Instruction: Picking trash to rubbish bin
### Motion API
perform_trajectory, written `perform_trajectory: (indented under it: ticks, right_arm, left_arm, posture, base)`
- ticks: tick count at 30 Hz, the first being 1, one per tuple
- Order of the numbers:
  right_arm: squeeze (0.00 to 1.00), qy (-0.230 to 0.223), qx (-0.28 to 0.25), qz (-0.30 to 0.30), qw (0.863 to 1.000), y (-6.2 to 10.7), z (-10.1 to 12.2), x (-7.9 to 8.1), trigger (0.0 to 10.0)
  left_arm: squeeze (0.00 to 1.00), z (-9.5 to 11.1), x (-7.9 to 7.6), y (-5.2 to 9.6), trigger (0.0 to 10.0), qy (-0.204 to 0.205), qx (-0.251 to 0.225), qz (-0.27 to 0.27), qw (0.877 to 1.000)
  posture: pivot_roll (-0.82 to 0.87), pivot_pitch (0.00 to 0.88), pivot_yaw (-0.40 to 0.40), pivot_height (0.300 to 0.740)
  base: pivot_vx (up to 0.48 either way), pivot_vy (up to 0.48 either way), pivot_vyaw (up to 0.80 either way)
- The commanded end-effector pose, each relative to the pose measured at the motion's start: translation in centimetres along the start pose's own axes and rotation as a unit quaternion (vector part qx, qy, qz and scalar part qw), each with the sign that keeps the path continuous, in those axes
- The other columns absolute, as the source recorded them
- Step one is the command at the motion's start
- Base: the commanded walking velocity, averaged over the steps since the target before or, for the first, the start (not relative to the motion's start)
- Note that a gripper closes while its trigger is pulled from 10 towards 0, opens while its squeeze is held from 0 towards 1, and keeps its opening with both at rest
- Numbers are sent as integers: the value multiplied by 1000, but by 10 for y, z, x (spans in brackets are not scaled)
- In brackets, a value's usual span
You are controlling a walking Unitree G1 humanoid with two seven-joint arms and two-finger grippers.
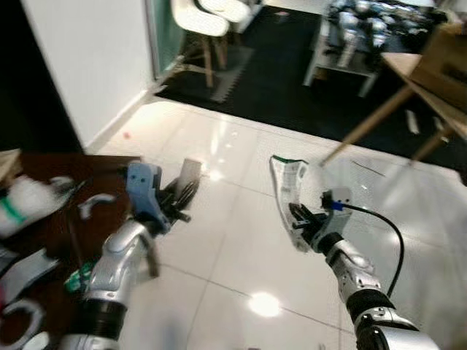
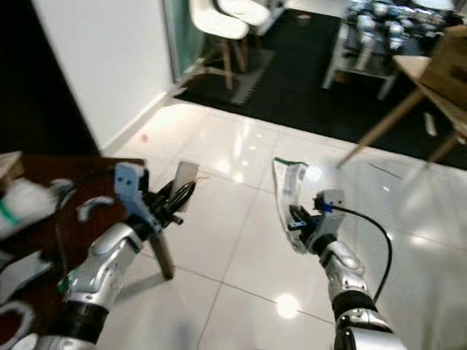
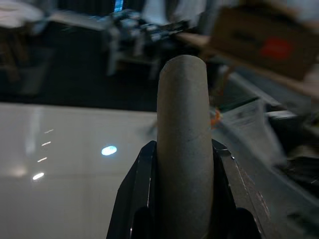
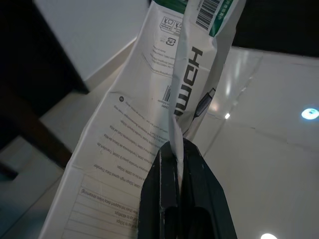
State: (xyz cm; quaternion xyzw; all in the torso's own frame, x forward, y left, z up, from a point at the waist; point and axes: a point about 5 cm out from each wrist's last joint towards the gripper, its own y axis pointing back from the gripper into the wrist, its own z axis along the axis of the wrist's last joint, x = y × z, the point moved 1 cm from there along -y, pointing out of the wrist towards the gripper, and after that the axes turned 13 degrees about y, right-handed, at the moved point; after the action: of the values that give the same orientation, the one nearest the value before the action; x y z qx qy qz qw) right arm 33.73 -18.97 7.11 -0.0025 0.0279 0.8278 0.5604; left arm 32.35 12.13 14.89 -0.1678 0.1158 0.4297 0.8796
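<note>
My right gripper (image 1: 298,216) is shut on a white flattened HDMI cable package (image 1: 287,191) with a green top edge, held upright above the glossy floor. In the right wrist view the package (image 4: 144,119) rises from between the two black fingers (image 4: 164,189), pinched tight. My left gripper (image 1: 182,195) is shut on a grey cardboard tube (image 1: 190,175), lifted beside the dark table's corner. The tube (image 3: 182,144) stands rounded between the left fingers (image 3: 142,194) in the left wrist view.
A dark wooden table (image 1: 51,219) at my left carries white scraps, a green item (image 1: 76,278) and other clutter. Ahead lie white tiles (image 1: 219,146), then a dark mat with a white chair (image 1: 201,25), a grey shelf (image 1: 346,44) and a wooden table (image 1: 430,80) at right.
</note>
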Motion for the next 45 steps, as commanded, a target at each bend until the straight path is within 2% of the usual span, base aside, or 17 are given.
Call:
perform_trajectory:
  ticks: [1, 8, 14, 22, 32, 37, 45]
  right_arm:
    - [0, 0, -12, 13, 1000, -2, 1, 9, 10000]
    - [0, -3, -16, 17, 1000, -3, -1, 18, 10000]
    - [0, -3, -16, 21, 1000, -4, -1, 22, 10000]
    - [0, 3, -27, 22, 999, -4, 4, 23, 10000]
    - [0, 12, -63, 24, 998, -11, 22, 21, 10000]
    - [0, 14, -69, 28, 997, -12, 26, 21, 10000]
    - [0, 15, -74, 30, 997, -14, 32, 20, 10000]
  left_arm:
    - [0, -8, 4, 4, 10000, 7, 8, 10, 1000]
    - [0, -13, 6, 0, 10000, 9, 7, 20, 1000]
    - [0, -18, 12, 3, 10000, 8, 11, 50, 999]
    - [0, -12, 22, 4, 10000, 7, -9, 76, 997]
    - [0, -4, 36, 8, 10000, -3, -33, 119, 992]
    - [0, -4, 36, 8, 10000, 2, -37, 118, 992]
    - [0, -4, 34, 3, 10000, 3, -44, 112, 993]
  posture:
    - [98, 105, -62, 740]
    - [85, 102, -63, 740]
    - [77, 102, -59, 740]
    - [78, 105, -59, 740]
    - [62, 108, -60, 740]
    - [56, 104, -63, 740]
    - [56, 93, -71, 740]
  base:
    - [0, 0, -800]
    - [0, 0, -800]
    - [0, 0, -800]
    - [0, 0, -800]
    - [0, 0, 0]
    - [0, 0, 0]
    - [311, 0, 0]
